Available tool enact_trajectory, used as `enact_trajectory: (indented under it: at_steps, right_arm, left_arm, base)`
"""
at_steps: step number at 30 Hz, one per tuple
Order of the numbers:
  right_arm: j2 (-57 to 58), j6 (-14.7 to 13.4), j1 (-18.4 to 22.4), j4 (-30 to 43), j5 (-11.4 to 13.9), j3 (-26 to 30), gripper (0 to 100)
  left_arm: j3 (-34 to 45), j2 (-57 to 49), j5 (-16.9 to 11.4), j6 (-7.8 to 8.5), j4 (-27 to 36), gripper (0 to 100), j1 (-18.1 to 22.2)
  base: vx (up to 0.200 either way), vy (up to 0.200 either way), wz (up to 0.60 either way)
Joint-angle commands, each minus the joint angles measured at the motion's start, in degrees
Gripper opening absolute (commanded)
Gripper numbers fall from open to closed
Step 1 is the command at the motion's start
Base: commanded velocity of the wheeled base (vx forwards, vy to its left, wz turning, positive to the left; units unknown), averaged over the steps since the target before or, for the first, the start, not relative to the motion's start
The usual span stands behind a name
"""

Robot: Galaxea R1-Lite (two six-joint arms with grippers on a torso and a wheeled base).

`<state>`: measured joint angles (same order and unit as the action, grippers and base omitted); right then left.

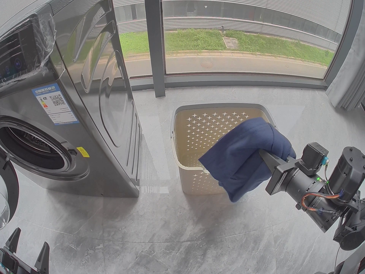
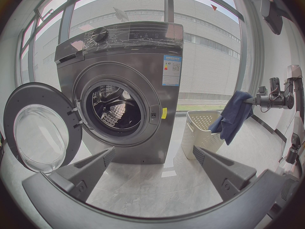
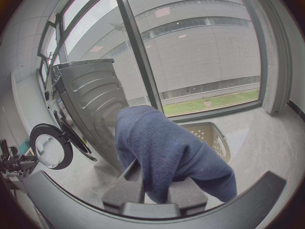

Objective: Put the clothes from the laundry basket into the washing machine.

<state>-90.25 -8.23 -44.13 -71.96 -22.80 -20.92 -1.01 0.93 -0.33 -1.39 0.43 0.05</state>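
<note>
blue garment (image 1: 243, 155) in right hand (image 1: 270, 157)

head looks down; all see laundry basket (image 1: 197, 181)

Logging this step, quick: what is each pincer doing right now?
Left pincer: open, holding nothing.
Right pincer: closed on the blue garment.
</note>
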Motion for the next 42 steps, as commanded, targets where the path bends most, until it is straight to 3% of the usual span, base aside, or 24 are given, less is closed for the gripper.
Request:
enact_trajectory:
  at_steps: [1,11,14,42]
  right_arm:
    - [-0.28,-0.12,-0.43,-0.02,-0.14,-0.61,0]
    - [-0.28,-0.21,-0.52,-0.11,0.03,0.35,0]
    - [-0.19,-0.21,-0.61,-0.46,1.18,1.67,0]
    - [-0.28,-0.21,-0.96,-0.64,2.49,2.02,0]
  left_arm:
    - [0.84,-0.40,-0.02,-0.02,0.01,100,0.04]
    - [0.84,-0.40,-0.02,-0.02,0.01,100,0.04]
    - [0.84,-0.40,-0.02,0.07,0.01,100,0.04]
    - [0.84,-0.40,-0.02,-0.02,0.01,100,-0.05]
  base:
    - [-0.200,0.000,0.00]
    - [-0.060,0.000,0.00]
    - [0.000,0.000,0.00]
    - [0.000,0.200,0.00]
